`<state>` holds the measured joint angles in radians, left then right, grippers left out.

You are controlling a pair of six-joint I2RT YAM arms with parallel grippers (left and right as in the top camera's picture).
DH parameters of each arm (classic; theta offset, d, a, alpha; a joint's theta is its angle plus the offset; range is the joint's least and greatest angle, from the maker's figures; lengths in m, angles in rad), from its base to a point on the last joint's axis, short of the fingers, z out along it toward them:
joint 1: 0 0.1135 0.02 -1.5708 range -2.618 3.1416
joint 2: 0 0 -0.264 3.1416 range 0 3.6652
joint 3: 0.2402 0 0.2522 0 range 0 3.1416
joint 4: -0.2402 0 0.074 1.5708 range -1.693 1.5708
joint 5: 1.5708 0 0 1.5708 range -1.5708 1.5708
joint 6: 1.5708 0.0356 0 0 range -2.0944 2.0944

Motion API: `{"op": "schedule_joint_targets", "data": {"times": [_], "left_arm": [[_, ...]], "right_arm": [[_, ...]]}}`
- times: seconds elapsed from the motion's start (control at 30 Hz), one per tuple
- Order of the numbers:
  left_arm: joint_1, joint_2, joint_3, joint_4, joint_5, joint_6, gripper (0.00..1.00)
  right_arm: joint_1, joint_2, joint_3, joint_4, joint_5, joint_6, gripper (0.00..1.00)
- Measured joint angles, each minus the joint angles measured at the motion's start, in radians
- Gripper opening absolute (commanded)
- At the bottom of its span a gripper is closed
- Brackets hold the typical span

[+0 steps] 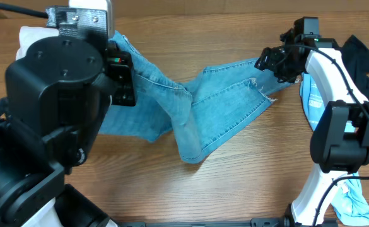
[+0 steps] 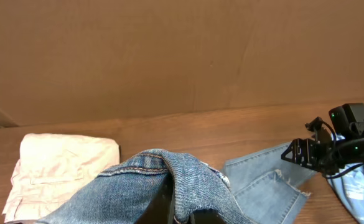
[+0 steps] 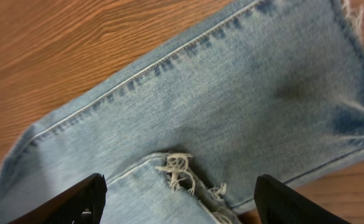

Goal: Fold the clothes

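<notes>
Light blue denim jeans (image 1: 216, 104) lie across the middle of the wooden table (image 1: 171, 195), waist end at the left, legs running right toward the right arm. Left gripper (image 2: 180, 214) clenched on the jeans at the waist end, with the denim bunched and raised off the table there. Left wrist view shows the stitched waistband (image 2: 150, 163) humped over the fingers. Rest of the jeans is rumpled, and a fold sags toward the near edge in the middle. Right gripper (image 3: 178, 186) released, fingers (image 3: 76, 202) spread wide with nothing between them, hovering over the leg ends; cannot tell if the tips touch the cloth. Frayed hem (image 3: 185, 174) of one leg sits right under the gap and appears to lie on top of the other leg, whose own frayed edge (image 3: 354, 22) shows at the upper right of the right wrist view. Folded beige trousers (image 2: 63, 168) on the table at the far left, beside the raised waist. Cyan T-shirt (image 1: 310, 101) with white print lies under the right arm, just right of the leg ends. Dark garment (image 1: 361, 50) at the far right corner. Cardboard wall (image 2: 169, 56) behind the table
</notes>
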<state>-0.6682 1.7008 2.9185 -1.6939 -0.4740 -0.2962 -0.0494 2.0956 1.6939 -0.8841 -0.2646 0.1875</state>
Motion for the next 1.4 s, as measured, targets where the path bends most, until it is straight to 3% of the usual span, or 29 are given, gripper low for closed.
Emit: {"op": "schedule_joint_targets", "data": {"times": [0.1, 0.43, 0.57, 0.67, 0.73, 0.77, 0.9, 1.0, 1.23, 1.4], "left_arm": [[0.000, 0.023, 0.000, 0.000, -0.003, 0.000, 0.07], [0.000, 0.049, 0.000, 0.000, -0.006, 0.005, 0.08], [0.000, 0.049, 0.000, 0.000, -0.006, 0.008, 0.08], [0.000, 0.049, 0.000, 0.000, -0.006, 0.008, 0.08], [0.000, 0.049, 0.000, 0.000, -0.007, 0.008, 0.08], [0.000, 0.049, 0.000, 0.000, -0.007, 0.008, 0.08], [0.000, 0.049, 0.000, 0.000, -0.010, 0.008, 0.07], [0.000, 0.049, 0.000, 0.000, -0.028, 0.008, 0.05], [0.000, 0.049, 0.000, 0.010, -0.171, 0.018, 0.08], [0.000, 0.047, 0.000, 0.022, -0.254, 0.042, 0.09]], "right_arm": [[0.041, 0.006, 0.000, 0.002, 0.043, -0.062, 0.70], [0.096, 0.082, 0.000, -0.006, 0.101, -0.204, 0.70], [0.096, 0.114, 0.000, -0.004, 0.084, -0.245, 0.65], [0.099, 0.137, 0.000, 0.006, 0.067, -0.259, 0.38], [0.106, 0.138, -0.001, 0.014, 0.059, -0.266, 0.08], [0.112, 0.139, -0.001, 0.014, 0.058, -0.267, 0.04], [0.115, 0.139, 0.011, -0.012, 0.058, -0.254, 0.04], [0.089, 0.140, 0.114, -0.111, 0.055, -0.247, 0.04], [-0.053, 0.069, 0.640, -0.448, 0.056, -0.243, 0.04], [-0.135, -0.035, 0.879, -0.562, 0.054, -0.232, 0.04]]}}
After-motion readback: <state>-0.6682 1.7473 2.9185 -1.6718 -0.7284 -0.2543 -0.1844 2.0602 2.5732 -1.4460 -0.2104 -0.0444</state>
